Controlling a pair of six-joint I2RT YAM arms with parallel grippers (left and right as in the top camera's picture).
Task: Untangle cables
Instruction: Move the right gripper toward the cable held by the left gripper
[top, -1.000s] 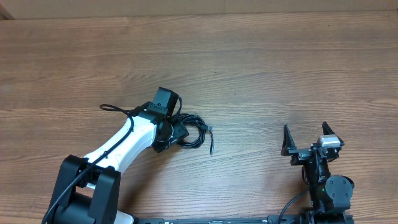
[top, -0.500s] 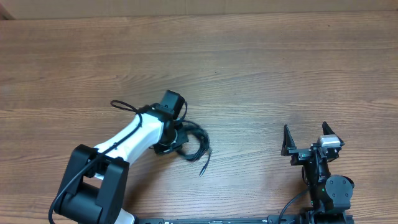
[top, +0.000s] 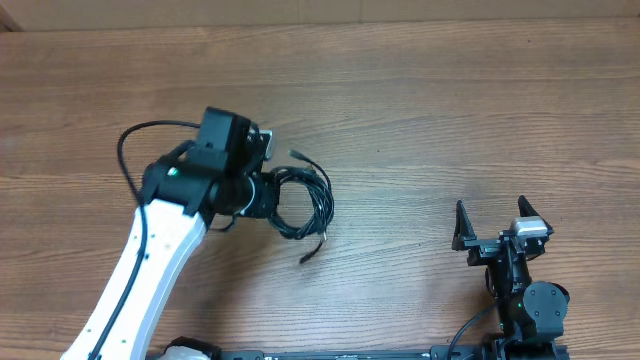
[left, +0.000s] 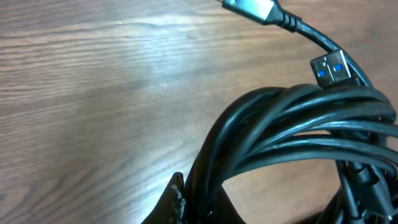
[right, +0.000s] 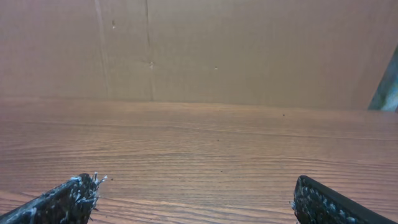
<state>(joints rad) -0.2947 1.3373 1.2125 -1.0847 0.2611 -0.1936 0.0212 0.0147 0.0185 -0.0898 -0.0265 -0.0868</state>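
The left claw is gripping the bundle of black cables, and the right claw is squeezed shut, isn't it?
Not quite. The right claw is wide open, holding nothing, as the right wrist view shows. The left claw is indeed gripping the bundle of black cables.

The left gripper (top: 270, 195) is pointed toward 3 o'clock and clamped on the cables (top: 320, 198); the right gripper (top: 490, 208) is spread wide toward 12 o'clock.

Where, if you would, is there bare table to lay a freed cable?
The table is bare between the cables and the right fingers, and along the far edge. It is crowded only by the left fingers, shut on them.
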